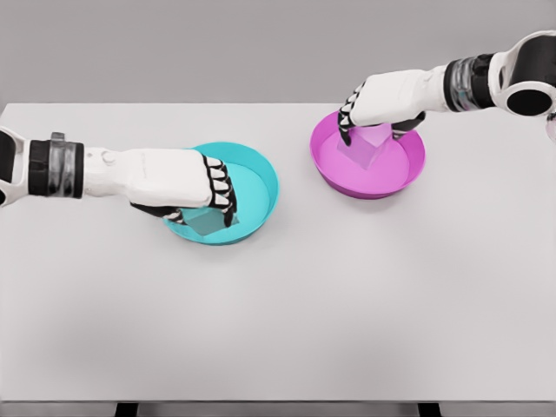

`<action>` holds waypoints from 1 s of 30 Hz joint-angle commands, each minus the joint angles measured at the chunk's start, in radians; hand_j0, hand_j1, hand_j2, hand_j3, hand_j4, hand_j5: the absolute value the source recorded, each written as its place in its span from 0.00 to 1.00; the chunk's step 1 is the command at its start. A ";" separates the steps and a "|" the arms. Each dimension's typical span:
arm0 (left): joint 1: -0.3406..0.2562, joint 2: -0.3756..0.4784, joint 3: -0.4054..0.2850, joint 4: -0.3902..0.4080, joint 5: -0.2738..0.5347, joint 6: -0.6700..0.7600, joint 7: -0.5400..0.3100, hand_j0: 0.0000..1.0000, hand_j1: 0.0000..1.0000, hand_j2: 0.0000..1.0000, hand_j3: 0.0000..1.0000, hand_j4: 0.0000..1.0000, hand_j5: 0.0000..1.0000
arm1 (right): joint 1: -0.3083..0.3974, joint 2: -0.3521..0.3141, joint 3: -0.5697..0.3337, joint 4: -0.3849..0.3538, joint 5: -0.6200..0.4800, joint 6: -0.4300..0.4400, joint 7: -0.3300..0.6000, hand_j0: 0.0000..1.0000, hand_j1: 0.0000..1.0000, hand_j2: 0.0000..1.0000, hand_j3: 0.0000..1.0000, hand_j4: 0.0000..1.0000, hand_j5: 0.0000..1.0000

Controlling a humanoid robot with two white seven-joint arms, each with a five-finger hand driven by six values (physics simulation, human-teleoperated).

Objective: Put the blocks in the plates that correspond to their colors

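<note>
Left hand (pixel 178 182), fingers clamped on cyan block (pixel 207 221), covers part of cyan plate (pixel 261 178) on white bench (pixel 347 304); right hand (pixel 382 102) likewise grips pink block (pixel 369 148) over pink plate (pixel 408 165).

The left hand (pixel 187 187) grips a cyan block (pixel 208 221) over the cyan plate (pixel 261 169) (mid-table), while the right hand (pixel 382 102) clasps a pink block (pixel 369 146) above the pink plate (pixel 408 165) near the table's (pixel 278 330) far edge.

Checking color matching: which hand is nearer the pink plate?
Right. The right hand is over the pink plate, gripping the pink block; the left hand is at the teal plate.
</note>
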 commanded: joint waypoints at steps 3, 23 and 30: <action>0.000 -0.051 0.042 0.073 -0.001 0.003 0.001 0.58 0.58 0.58 0.58 0.58 0.58 | -0.005 0.059 0.001 0.078 0.045 0.002 -0.001 0.59 0.59 0.59 0.59 0.59 0.59; 0.023 -0.232 0.061 0.386 -0.037 0.003 0.001 0.89 0.89 0.89 0.89 0.89 0.89 | -0.029 0.123 0.041 0.204 0.103 0.002 -0.001 1.00 1.00 1.00 1.00 1.00 1.00; 0.023 -0.225 0.090 0.377 -0.030 0.003 0.001 1.00 1.00 1.00 1.00 1.00 1.00 | -0.054 -0.085 0.028 0.041 -0.151 0.002 -0.001 1.00 1.00 1.00 1.00 1.00 1.00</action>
